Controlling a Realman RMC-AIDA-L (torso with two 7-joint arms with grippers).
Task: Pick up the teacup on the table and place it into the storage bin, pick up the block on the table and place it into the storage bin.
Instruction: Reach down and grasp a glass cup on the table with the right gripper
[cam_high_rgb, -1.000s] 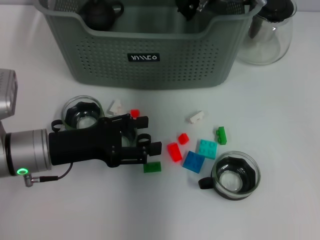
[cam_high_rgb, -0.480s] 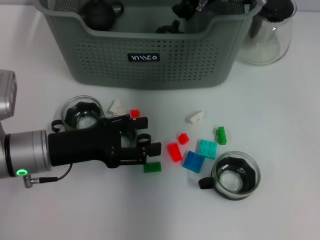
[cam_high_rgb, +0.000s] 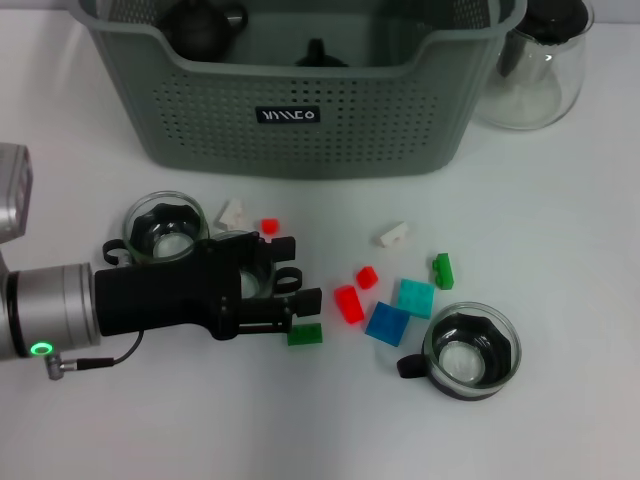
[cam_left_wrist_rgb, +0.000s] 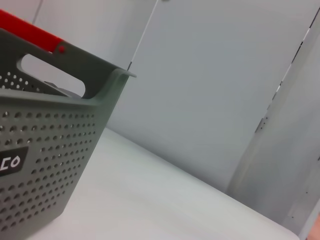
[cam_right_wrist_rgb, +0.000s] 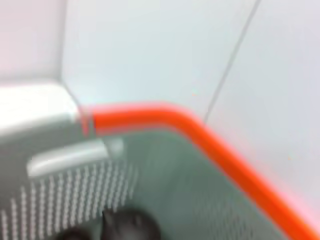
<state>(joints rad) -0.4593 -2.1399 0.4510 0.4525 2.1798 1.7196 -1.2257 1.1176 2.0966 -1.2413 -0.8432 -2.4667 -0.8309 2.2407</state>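
The right arm has left the storage bin (cam_high_rgb: 300, 120), label unreadable.

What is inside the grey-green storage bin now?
Inside the storage bin, two dark items show: a round one and a smaller one. The front wall hides the bin's floor.

Head view: bright, even overhead light, soft short shadows under the storage bin (cam_high_rgb: 300, 130), sharp throughout. Glare on the glass pitcher (cam_high_rgb: 535, 85). Left wrist view slightly soft. Right wrist view heavily blurred, bin's inside smeared.
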